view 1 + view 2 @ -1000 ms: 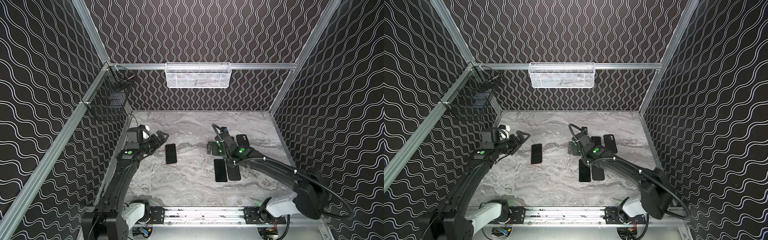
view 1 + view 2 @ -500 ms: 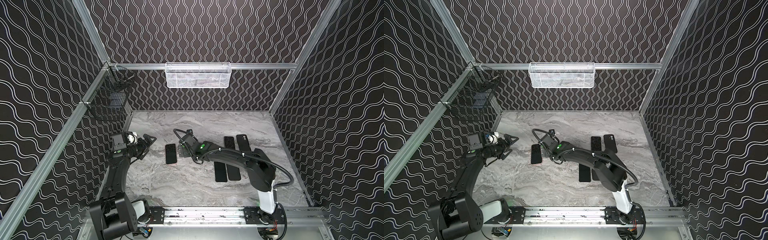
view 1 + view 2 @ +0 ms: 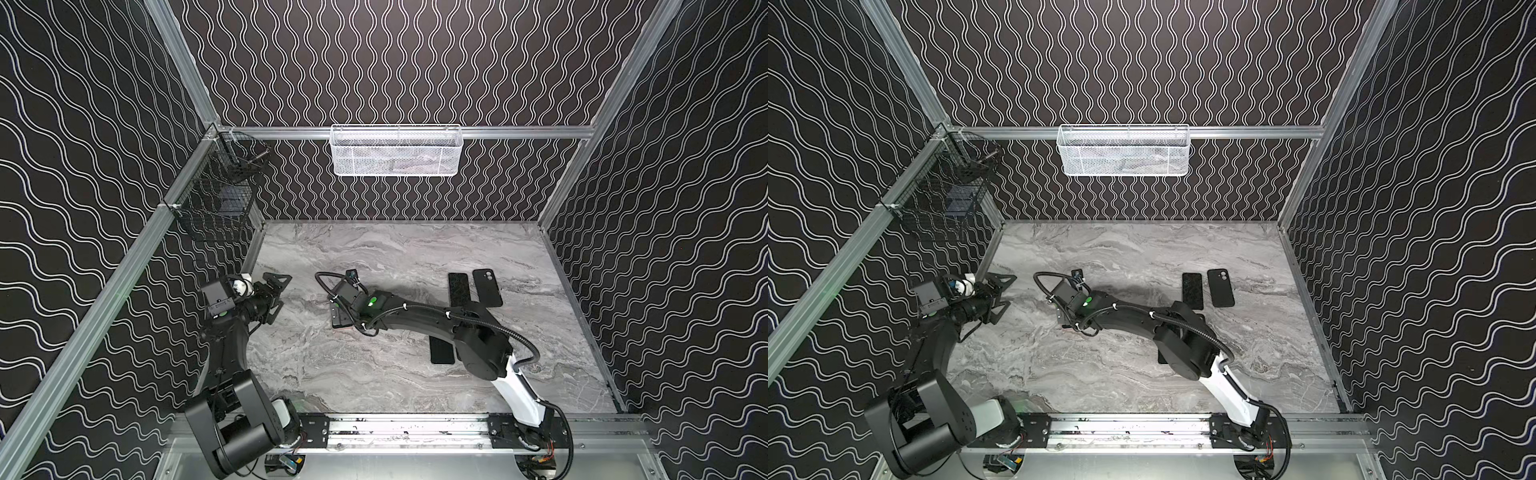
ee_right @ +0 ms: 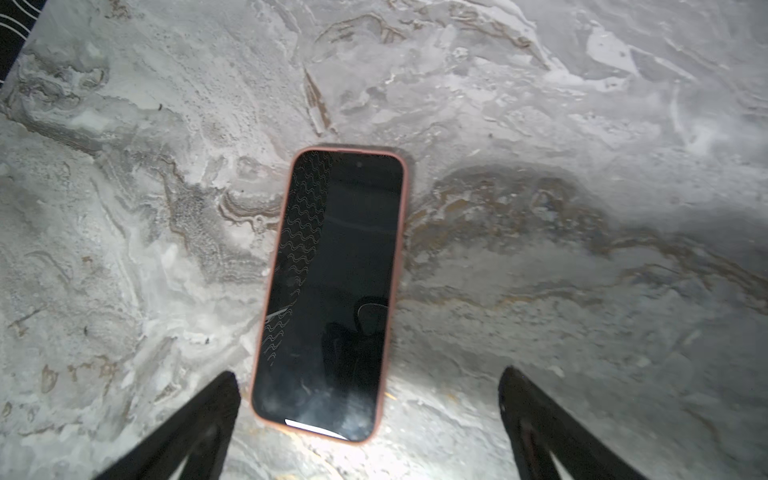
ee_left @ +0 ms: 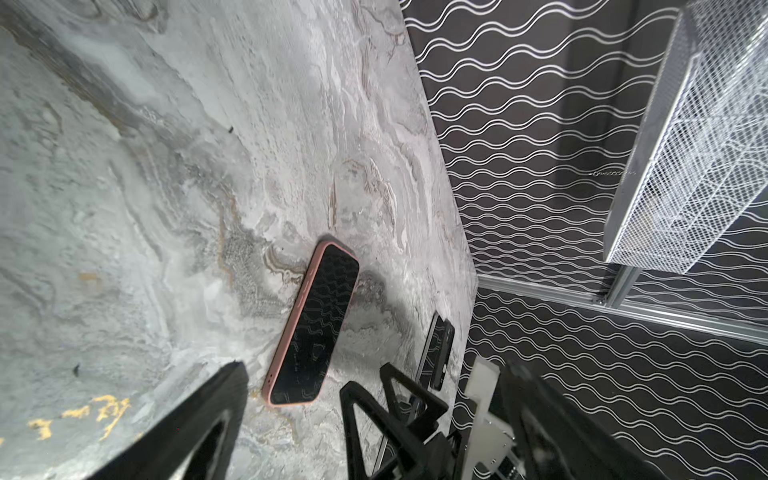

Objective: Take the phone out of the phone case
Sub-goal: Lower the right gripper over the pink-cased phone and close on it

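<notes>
The phone (image 4: 332, 291) lies face up on the marble table, its dark screen framed by a pink phone case (image 4: 399, 266). My right gripper (image 4: 370, 372) hovers open just over its near end, with a finger on either side and neither touching it. In both top views that gripper (image 3: 338, 309) (image 3: 1061, 307) covers most of the phone, and only a dark end (image 3: 343, 321) shows. My left gripper (image 3: 282, 291) (image 3: 1009, 293) (image 5: 374, 365) stands open and empty to the left. Its wrist view shows the phone (image 5: 313, 324) and the right gripper's fingers (image 5: 382, 420).
At the right lie a black slab (image 3: 459, 289), a black case with a camera cutout (image 3: 487, 287), and another dark phone (image 3: 442, 353) partly under the right arm. A white mesh basket (image 3: 397, 151) hangs on the back wall and a black wire basket (image 3: 216, 199) on the left.
My right arm has swung left, from the dark phones at the right to above the pink-cased phone. The left gripper has drawn back to the left. Both stayed open.
</notes>
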`<action>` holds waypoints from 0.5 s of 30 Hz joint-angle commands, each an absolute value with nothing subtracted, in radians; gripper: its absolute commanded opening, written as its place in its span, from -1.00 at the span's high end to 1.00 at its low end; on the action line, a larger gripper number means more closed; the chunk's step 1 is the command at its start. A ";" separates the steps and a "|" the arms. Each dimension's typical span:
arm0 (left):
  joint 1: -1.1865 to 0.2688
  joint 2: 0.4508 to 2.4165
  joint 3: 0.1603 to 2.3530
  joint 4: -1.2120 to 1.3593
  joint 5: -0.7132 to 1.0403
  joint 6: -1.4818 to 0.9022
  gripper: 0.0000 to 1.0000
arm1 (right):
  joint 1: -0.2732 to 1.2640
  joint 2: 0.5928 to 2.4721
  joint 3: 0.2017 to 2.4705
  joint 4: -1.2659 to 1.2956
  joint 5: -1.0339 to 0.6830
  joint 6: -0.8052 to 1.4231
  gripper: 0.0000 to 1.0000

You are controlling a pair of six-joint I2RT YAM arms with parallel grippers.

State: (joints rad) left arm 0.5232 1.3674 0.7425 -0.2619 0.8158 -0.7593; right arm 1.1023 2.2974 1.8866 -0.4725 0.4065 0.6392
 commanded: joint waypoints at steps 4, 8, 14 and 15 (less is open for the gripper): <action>0.533 1.362 0.729 -0.185 0.843 -0.787 -0.97 | 1.127 2.404 2.042 -0.586 0.491 0.638 -0.99; 0.535 1.357 0.723 -0.170 0.848 -0.798 -0.97 | 1.136 2.481 2.147 -0.643 0.512 0.635 -0.99; 0.538 1.358 0.708 -0.141 0.863 -0.819 -0.97 | 1.141 2.541 2.210 -0.665 0.529 0.640 -0.99; 0.538 1.356 0.708 -0.138 0.865 -0.822 -0.97 | 1.141 2.545 2.212 -0.661 0.528 0.639 -0.99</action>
State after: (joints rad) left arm 0.5362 1.3571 0.7105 -0.1932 0.8471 -0.8089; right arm 1.1381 2.5340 2.1960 -0.6327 0.4984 0.6380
